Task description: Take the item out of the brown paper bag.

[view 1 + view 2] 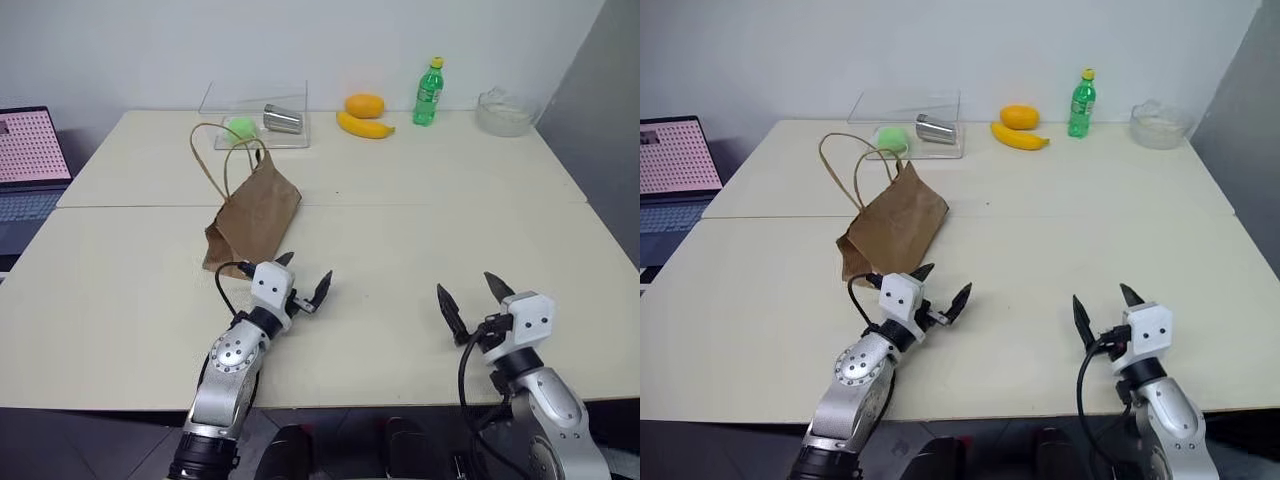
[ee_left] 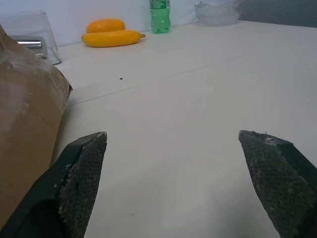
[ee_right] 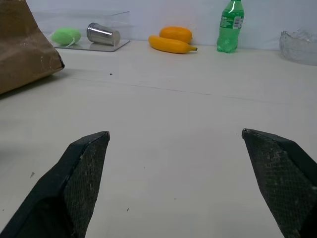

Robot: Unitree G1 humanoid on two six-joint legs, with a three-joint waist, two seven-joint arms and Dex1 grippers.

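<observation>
Brown paper bag (image 1: 253, 213) standing, left gripper (image 1: 303, 277) (spread) beside

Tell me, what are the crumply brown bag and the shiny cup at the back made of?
The brown paper bag looks like matte kraft paper: it is creased and dull, with thin cord handles. The cup lying on its side in the clear tray looks like polished metal, probably steel, since it is silvery and reflective.

Far edge of my desk (image 1: 420, 210): green bottle (image 1: 428, 92), an orange fruit (image 1: 365, 104) with a banana (image 1: 365, 126) just in front, glass bowl (image 1: 505, 112) toward the far right corner.
Clear tray (image 1: 256, 110): metal cup (image 1: 282, 119) lying down, green ball (image 1: 240, 127).
Off the left edge: laptop (image 1: 30, 160).
</observation>
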